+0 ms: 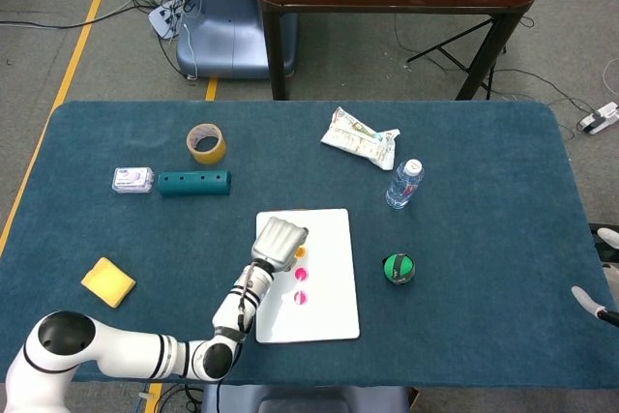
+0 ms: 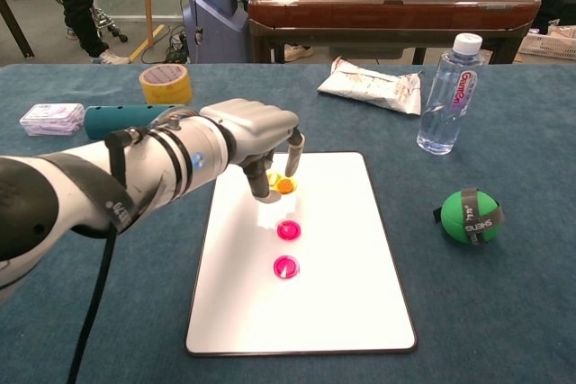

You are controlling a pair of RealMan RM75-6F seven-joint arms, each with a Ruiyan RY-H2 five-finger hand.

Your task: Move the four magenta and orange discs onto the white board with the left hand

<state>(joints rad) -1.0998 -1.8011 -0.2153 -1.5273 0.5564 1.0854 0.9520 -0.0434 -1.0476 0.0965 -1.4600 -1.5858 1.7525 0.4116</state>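
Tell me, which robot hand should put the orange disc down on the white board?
The left robot hand. It already pinches the orange disc right over the white board. The right robot hand sits far off at the table's edge.

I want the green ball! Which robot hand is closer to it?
Left. The left hand is over the white board, just across from the green ball. The right hand sits way out at the table's far right edge.
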